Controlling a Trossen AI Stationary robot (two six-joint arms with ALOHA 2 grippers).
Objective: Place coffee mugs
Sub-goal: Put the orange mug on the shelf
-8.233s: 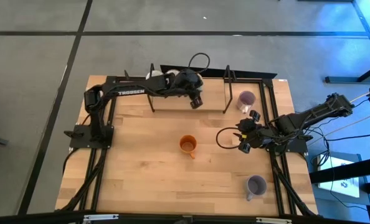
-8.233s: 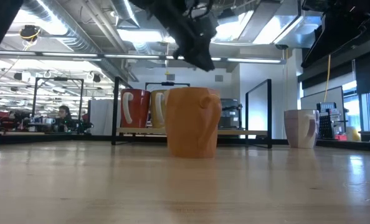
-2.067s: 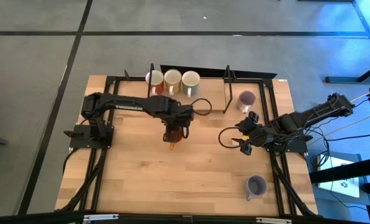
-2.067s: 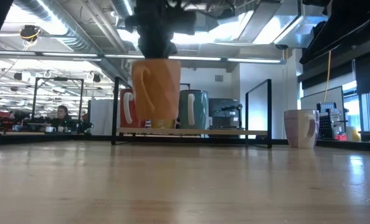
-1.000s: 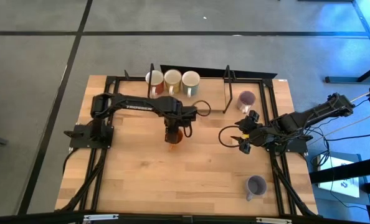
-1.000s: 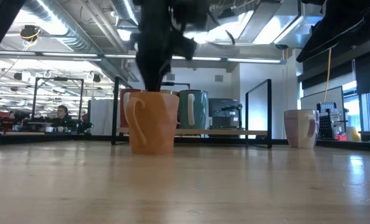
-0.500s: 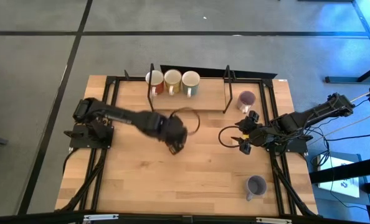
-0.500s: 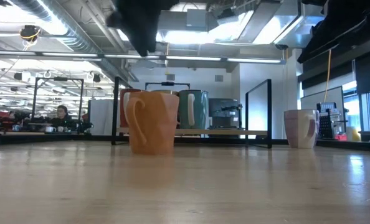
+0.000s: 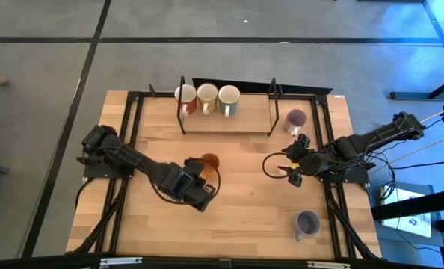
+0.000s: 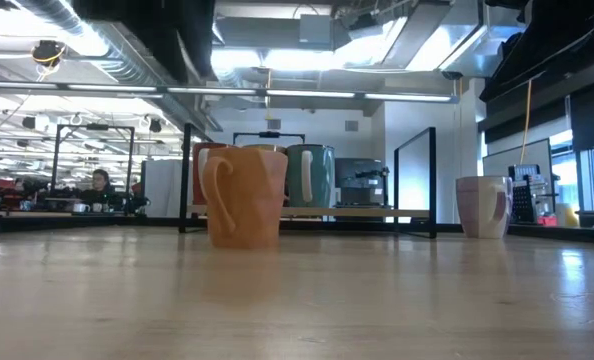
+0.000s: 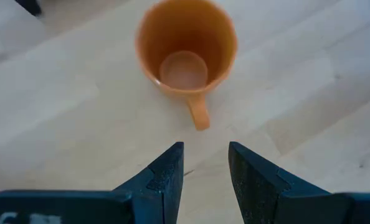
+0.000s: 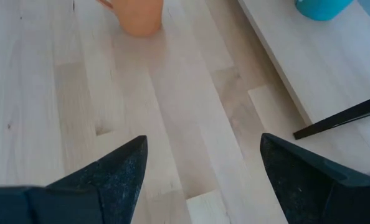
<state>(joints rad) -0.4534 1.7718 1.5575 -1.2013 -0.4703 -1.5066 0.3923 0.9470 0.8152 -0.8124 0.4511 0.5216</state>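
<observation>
An orange mug [image 9: 209, 161] stands upright on its base near the table's middle, seen also in the left wrist view [image 11: 186, 50] and the low view [image 10: 245, 195]. Its handle [image 11: 199, 115] points toward my left gripper [image 9: 201, 190], which hangs open above the table on the mug's near side, nothing between its fingers [image 11: 205, 155]. My right gripper [image 9: 288, 169] waits wide open at the right, also with nothing between its fingers [image 12: 203, 174]. Three mugs [image 9: 207, 94] stand in a row on the far shelf. One pale purple mug [image 9: 295, 118] stands at the far right, another [image 9: 307, 221] at the near right.
A black-framed rack with a wooden shelf [image 9: 226, 121] runs along the far edge. Black arm mounts and cables line both table sides. Bare wood [image 9: 237, 224] lies between the orange mug and the near edge.
My left gripper has drawn away from the far shelf to the orange mug, going toward the table's near and left edges, sinking a little and rolling about its own axis. The mug stands upright on the table a little left and farther back from where it stood, its handle turned.
</observation>
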